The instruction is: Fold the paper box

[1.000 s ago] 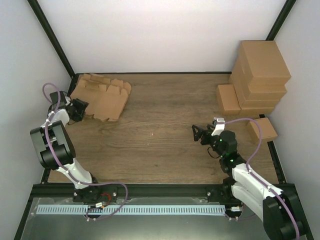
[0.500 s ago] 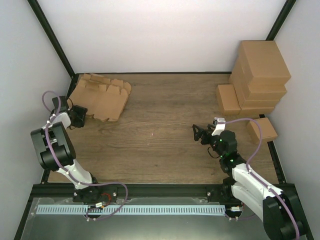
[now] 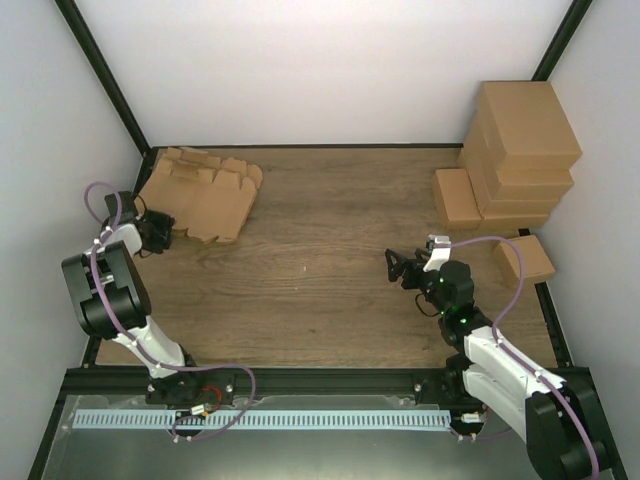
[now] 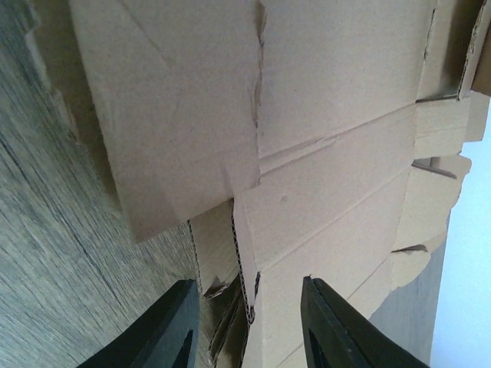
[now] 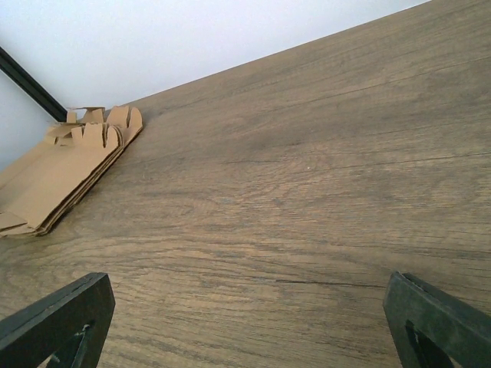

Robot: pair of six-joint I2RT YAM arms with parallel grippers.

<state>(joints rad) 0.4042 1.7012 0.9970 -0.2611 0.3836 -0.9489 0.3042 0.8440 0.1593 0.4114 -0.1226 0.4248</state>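
A stack of flat brown die-cut paper box pieces (image 3: 205,195) lies at the far left of the table. My left gripper (image 3: 163,233) is at the stack's near-left edge. In the left wrist view its jaws are open (image 4: 249,326). The corrugated edge of a top piece (image 4: 253,295) stands between the fingers (image 4: 165,330) without being clamped. My right gripper (image 3: 396,266) is wide open and empty over the bare wood right of centre. In the right wrist view (image 5: 245,330) the stack (image 5: 61,172) lies far off at the left.
Big brown cartons (image 3: 525,140) are stacked at the back right. A smaller box (image 3: 457,197) stands beside them and another small box (image 3: 525,258) lies at the right edge. Black frame posts (image 3: 100,75) rise at the back corners.
My left gripper has drawn back a little toward the near left, to the edge of the stack, then held still. The right arm has not moved.
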